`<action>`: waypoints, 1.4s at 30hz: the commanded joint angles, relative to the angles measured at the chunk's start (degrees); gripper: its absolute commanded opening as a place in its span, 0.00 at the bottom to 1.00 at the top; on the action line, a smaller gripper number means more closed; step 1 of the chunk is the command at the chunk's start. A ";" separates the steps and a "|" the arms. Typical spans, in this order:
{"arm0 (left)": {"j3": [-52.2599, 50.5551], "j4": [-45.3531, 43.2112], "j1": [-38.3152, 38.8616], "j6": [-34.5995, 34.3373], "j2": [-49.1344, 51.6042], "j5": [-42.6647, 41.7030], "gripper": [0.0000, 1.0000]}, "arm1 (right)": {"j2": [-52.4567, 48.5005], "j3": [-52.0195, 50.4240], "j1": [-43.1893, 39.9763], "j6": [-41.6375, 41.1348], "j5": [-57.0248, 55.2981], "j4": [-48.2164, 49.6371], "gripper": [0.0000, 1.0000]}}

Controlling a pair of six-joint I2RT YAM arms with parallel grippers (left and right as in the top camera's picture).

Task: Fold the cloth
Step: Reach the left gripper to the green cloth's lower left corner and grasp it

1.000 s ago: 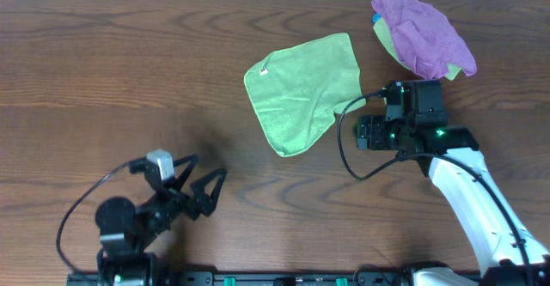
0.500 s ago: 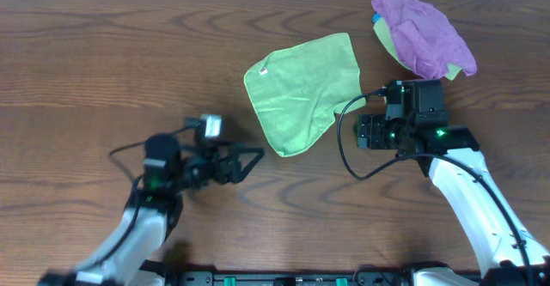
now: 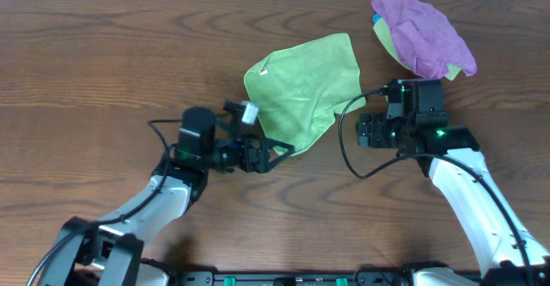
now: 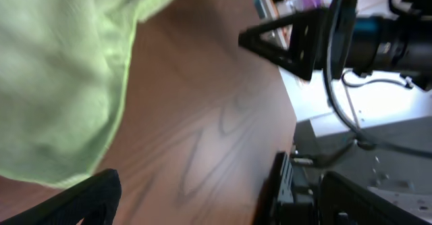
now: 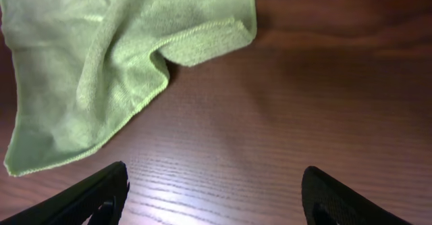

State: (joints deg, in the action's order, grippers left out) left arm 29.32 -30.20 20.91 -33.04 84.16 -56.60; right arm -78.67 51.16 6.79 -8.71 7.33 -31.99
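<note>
The lime-green cloth lies flat but skewed at the table's middle back, with a white tag at its left corner and its right edge curled under. My left gripper stands open just at the cloth's near corner, touching nothing. In the left wrist view the cloth fills the upper left, beyond my open left gripper. My right gripper is open, low over bare wood, right of the cloth. The right wrist view shows the cloth ahead of that gripper, with nothing between the fingers.
A purple cloth is bundled on a yellow-green cloth at the back right, close behind the right arm. The right arm's finger shows in the left wrist view. The table's right edge is also visible there.
My left arm has swung from the front left up and to the right, reaching the cloth's near corner. The right arm and the cloth have not moved.
</note>
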 commanded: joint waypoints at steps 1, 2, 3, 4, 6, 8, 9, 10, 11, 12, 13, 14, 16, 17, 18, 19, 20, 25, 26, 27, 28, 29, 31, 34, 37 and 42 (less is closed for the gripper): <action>0.92 -0.07 0.85 -1.05 1.25 0.17 0.95 | 0.68 0.52 -0.48 0.00 -1.11 0.52 0.83; 0.92 -0.02 0.87 -1.36 1.57 0.17 0.95 | 0.68 0.52 -0.74 0.00 -1.11 0.59 0.83; 0.92 0.00 0.87 -1.51 1.86 0.04 0.95 | 0.68 0.52 -1.01 0.00 -1.11 0.57 0.83; 0.92 0.22 0.87 -1.49 2.16 0.00 0.95 | 0.68 0.52 -1.27 0.00 -1.11 0.52 0.83; 0.94 1.33 0.87 -1.20 2.78 0.02 0.95 | 0.68 0.52 -1.70 0.00 -1.09 0.44 0.82; 0.92 2.73 0.87 -0.48 3.17 0.02 0.95 | 0.68 0.52 -1.90 0.00 -1.09 0.42 0.82; 0.92 3.61 0.87 -0.09 3.28 0.04 0.95 | 0.68 0.52 -1.90 0.00 -1.09 0.39 0.83; 0.92 4.35 0.87 0.26 3.39 0.09 0.95 | 0.68 0.52 -1.90 0.00 -1.09 0.39 0.82; 0.92 4.63 0.87 0.26 3.48 0.04 0.95 | 0.68 0.52 -1.90 0.00 -1.09 0.44 0.83; 0.94 4.70 0.87 0.24 3.48 0.02 0.95 | 0.68 0.52 -1.90 0.00 -1.09 0.48 0.83; 0.92 4.70 0.90 0.24 3.48 0.02 0.95 | 0.68 0.52 -1.90 0.00 -1.07 0.50 0.83; 0.94 4.68 0.90 0.26 3.48 0.17 0.95 | 0.68 0.52 -1.90 0.00 -0.87 0.50 0.83; 0.96 4.68 0.90 0.24 3.48 1.18 0.95 | 0.68 0.52 -1.90 0.00 0.02 0.68 0.82; 1.09 4.66 0.90 0.24 3.48 2.16 0.95 | 0.68 0.52 -1.88 0.00 0.83 1.01 0.82; 1.36 4.68 0.90 0.26 3.50 2.95 0.95 | 0.68 0.52 -1.88 0.00 1.11 1.38 0.82; 1.64 4.68 0.90 0.35 3.54 3.28 0.95 | 0.68 0.52 -1.88 -0.02 1.09 1.66 0.82; 2.08 4.70 0.90 0.81 3.61 3.37 0.95 | 0.68 0.52 -1.88 -0.02 1.09 1.97 0.82; 6.19 4.76 0.90 2.38 6.05 4.48 0.95 | 0.68 0.52 -1.88 -0.02 1.14 2.86 0.82; 7.28 4.94 0.90 2.40 7.06 4.35 0.95 | 0.68 0.52 -1.88 -0.02 1.25 2.86 0.82; 8.48 5.16 0.90 2.49 8.37 4.04 0.95 | 0.68 0.52 -1.88 -0.02 1.29 2.84 0.82; 9.62 5.16 0.87 2.89 9.75 3.13 0.95 | 0.68 0.52 -1.88 -0.02 1.27 2.80 0.82; 10.54 5.18 0.87 3.21 10.84 2.43 0.95 | 0.68 0.52 -1.88 -0.02 1.27 2.80 0.82; 12.35 5.42 0.90 3.30 13.18 1.70 0.95 | 0.68 0.52 -1.90 -0.02 1.27 2.82 0.82; 14.34 5.92 1.18 3.30 16.24 0.79 0.95 | 0.68 0.52 -1.90 0.00 1.25 2.89 0.82; 14.75 5.99 2.01 3.52 18.21 0.87 0.95 | 0.68 0.55 -1.90 0.00 1.16 3.34 0.82; 14.91 5.97 2.82 4.02 20.33 1.07 0.95 | 0.52 0.52 -1.90 0.00 1.07 5.29 0.83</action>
State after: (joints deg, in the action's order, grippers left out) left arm 42.89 -24.27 23.44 -30.68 103.39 -54.33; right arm -78.67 51.16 5.34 -8.73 8.14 -27.44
